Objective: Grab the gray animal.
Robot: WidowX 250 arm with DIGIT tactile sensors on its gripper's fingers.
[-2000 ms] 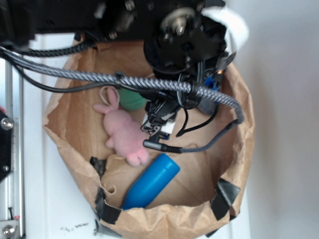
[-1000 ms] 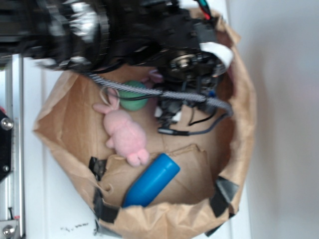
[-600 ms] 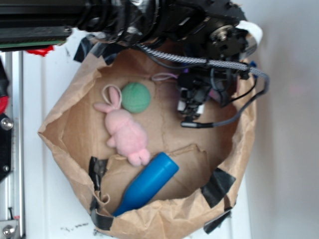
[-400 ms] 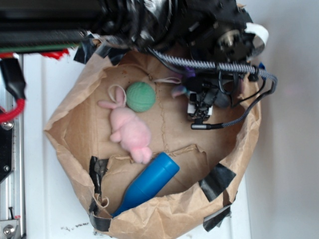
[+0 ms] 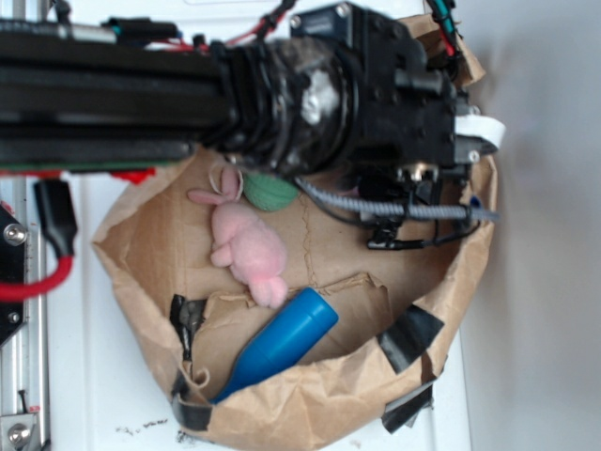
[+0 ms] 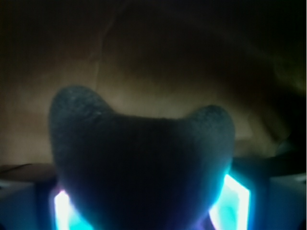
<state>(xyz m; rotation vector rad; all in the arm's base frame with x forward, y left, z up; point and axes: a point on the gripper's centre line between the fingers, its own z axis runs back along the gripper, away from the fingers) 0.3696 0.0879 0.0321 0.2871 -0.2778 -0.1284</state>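
Evidently the gripper held the gray animal: in the wrist view its dark plush filled the lower centre between the glowing fingers, pinched so it could leave the paper bag.

My arm swung from bag's middle to its right side, now covering half of green ball. Paper bag and pink bunny dragged slightly right. My claw now clamped round gray animal, dark plush filling wrist view between glowing pads.
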